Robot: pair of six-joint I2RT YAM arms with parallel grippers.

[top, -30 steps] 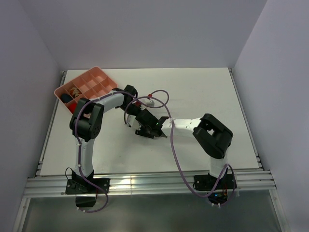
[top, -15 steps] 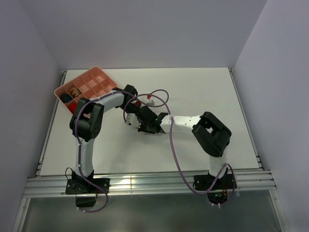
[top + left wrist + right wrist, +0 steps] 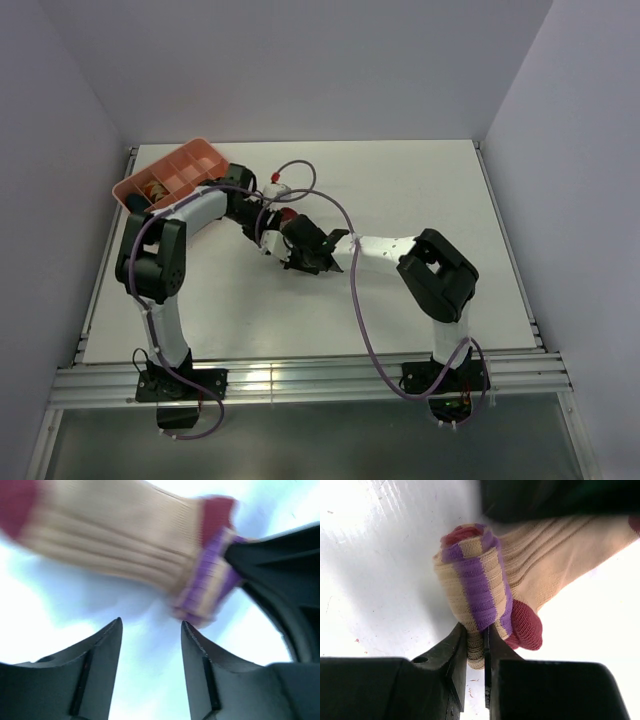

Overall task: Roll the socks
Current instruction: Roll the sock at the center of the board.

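Cuff (image 3: 475,580) of the tan sock (image 3: 555,550) is pinched by the right gripper (image 3: 476,634); the left gripper (image 3: 151,624) is seen open, empty.

White table (image 3: 420,190), plain pale walls (image 3: 300,60), metal rails (image 3: 320,385) along near edge

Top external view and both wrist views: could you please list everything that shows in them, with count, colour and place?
table: one, white, under everything
tray: one, pink, compartmented, far left corner; contents too small to tell
sock: at least one, tan with dark red patches and a purple-striped cuff rolled up, near the middle
cables: two, purple, looping above the table
arms: two, white and black, bases at the near edge, both reaching to the sock
left tool: one, black, open, beside the sock, holding nothing
right tool: one, black, shut on the sock's rolled cuff
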